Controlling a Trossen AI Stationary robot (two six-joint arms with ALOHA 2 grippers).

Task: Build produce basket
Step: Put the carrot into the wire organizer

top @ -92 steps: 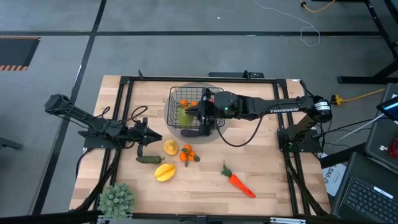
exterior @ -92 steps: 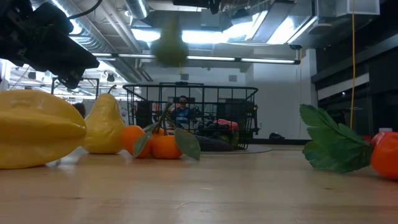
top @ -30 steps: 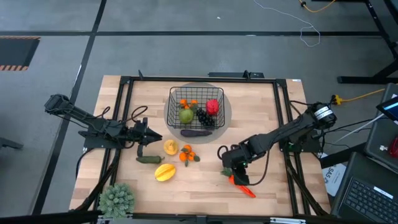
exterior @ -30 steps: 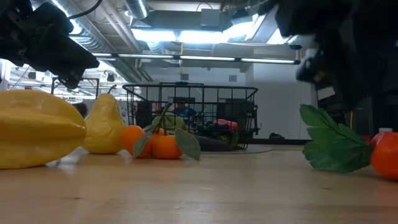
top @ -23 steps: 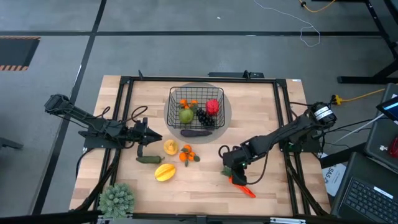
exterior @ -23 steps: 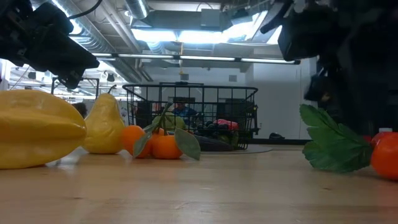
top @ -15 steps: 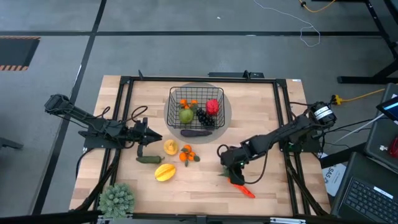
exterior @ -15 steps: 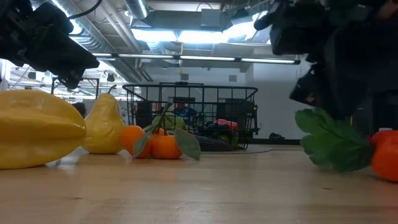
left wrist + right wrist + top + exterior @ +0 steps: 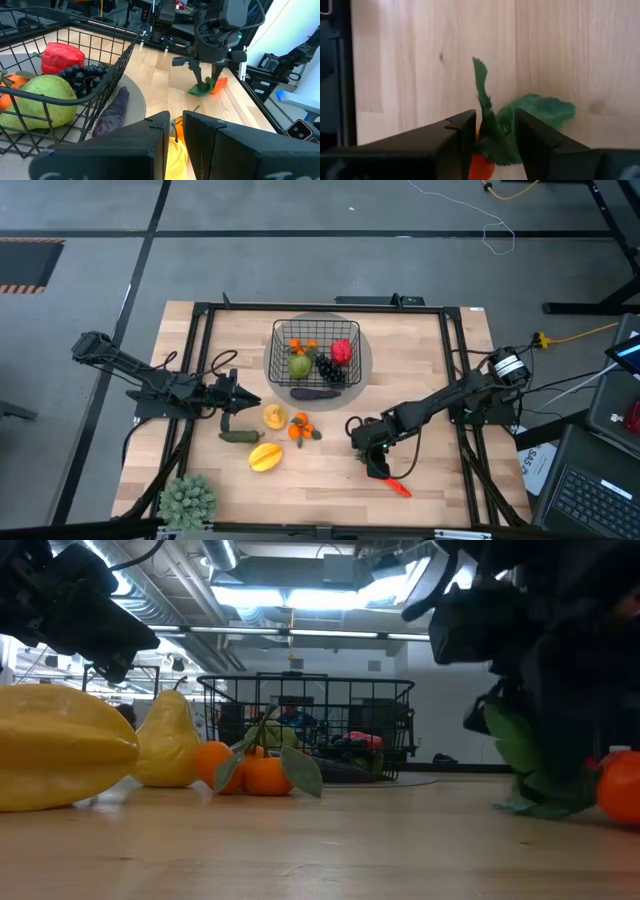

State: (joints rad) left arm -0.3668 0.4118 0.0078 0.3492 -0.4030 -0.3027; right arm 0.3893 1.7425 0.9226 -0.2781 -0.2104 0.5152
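Carrot: lying on the worktop near the front right, well apart from the basket; its green leaves are pointing toward the basket side.
Right hand: I am hovering low over the carrot's leafy end, fingers partly spread and straddling the leaves; I cannot tell whether they are pressing them yet.
Handling, my judgement: the carrot is looking light and stiff in its orange body, while the leaves are looking thin and floppy, likely to bend or slip if I am pinching them alone.
Hold point, my judgement: I am favouring the crown, where leaves meet the orange body, or the thick upper body itself.
Left hand: I am keeping it waiting just beside the cucumber and the pear, fingers close together with a slim gap.
Basket contents: green apple, red pepper, grapes, tangerine; eggplant just outside it.
Remaining on worktop: starfruit, tangerines, pear, cucumber, carrot.
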